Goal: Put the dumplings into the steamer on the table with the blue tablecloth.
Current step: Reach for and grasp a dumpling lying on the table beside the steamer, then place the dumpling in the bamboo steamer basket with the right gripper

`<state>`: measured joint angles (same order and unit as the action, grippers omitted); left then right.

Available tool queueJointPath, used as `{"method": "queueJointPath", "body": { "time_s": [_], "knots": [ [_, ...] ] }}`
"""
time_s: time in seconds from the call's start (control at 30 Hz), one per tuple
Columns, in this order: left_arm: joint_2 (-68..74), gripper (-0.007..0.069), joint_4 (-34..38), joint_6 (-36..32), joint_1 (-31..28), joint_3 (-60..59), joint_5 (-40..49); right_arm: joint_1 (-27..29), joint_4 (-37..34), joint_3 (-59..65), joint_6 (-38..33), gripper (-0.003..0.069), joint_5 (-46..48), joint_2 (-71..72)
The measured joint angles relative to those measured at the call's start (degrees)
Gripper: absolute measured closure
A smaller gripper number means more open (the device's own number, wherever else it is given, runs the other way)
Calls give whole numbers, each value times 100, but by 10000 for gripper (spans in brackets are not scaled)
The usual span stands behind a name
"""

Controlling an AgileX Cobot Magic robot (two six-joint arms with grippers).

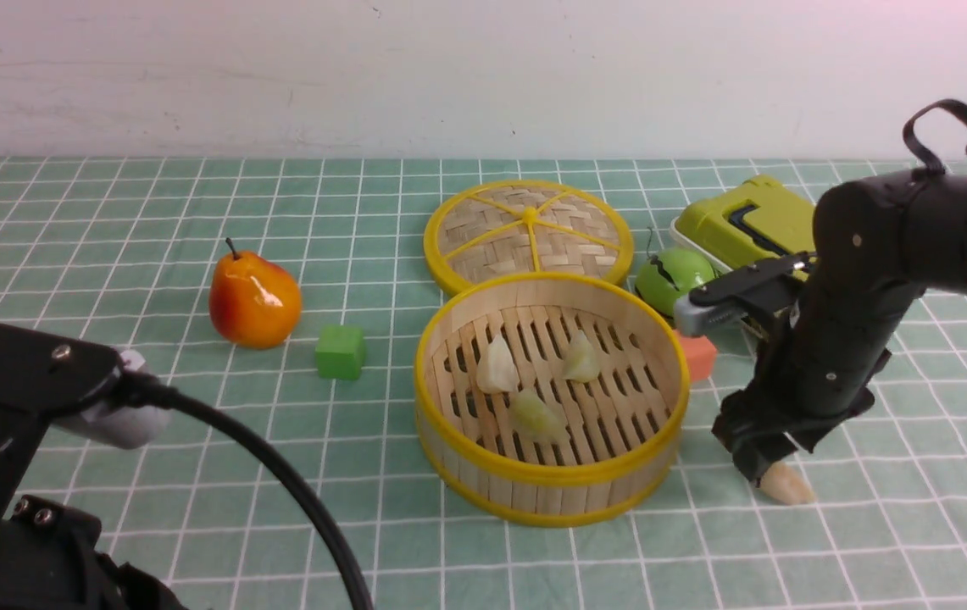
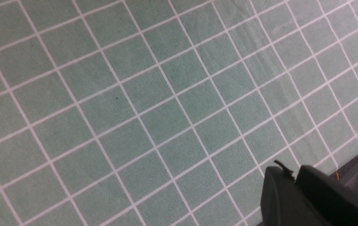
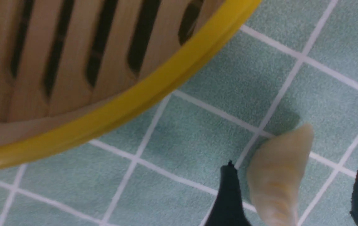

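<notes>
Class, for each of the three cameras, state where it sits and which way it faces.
Front view: between the arms, facing forward at the steamer; left arm and right arm show.
Left wrist view: on that wrist, facing down at the tablecloth; left gripper tips show.
Right wrist view: on that wrist, facing down at a loose dumpling straddled by the open right gripper.
Shared: front and right wrist views both show steamer and that dumpling.

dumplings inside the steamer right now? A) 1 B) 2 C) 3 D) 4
C: three dumplings lie on the slats inside the steamer; the fourth dumpling sits outside it on the tablecloth.
</notes>
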<state>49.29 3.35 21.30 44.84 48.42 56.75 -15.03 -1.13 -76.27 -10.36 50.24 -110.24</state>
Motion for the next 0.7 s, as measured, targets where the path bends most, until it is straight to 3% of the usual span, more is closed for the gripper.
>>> {"method": "queueJointPath", "body": {
  "time_s": [0.17,0.27,0.3,0.33,0.37,0.53,0.7],
  "knots": [
    [0,552,0,-6,0,0,-7,-5,53,14,38,225,-28,-245],
    [0,550,-1,-6,0,0,-26,-29,47,18,38,351,2,-257],
    [0,550,-1,-6,0,0,-26,-29,47,18,38,363,2,-257],
    [0,550,-13,-6,0,0,-26,-35,52,18,38,457,30,-251],
    [0,550,-18,-6,0,0,-26,-35,52,18,38,483,59,-239],
    [0,547,-44,-6,0,0,-32,-120,82,-339,38,472,615,43],
    [0,543,-143,-16,0,0,-90,-725,-223,-1239,38,472,870,383]
  ]
}}
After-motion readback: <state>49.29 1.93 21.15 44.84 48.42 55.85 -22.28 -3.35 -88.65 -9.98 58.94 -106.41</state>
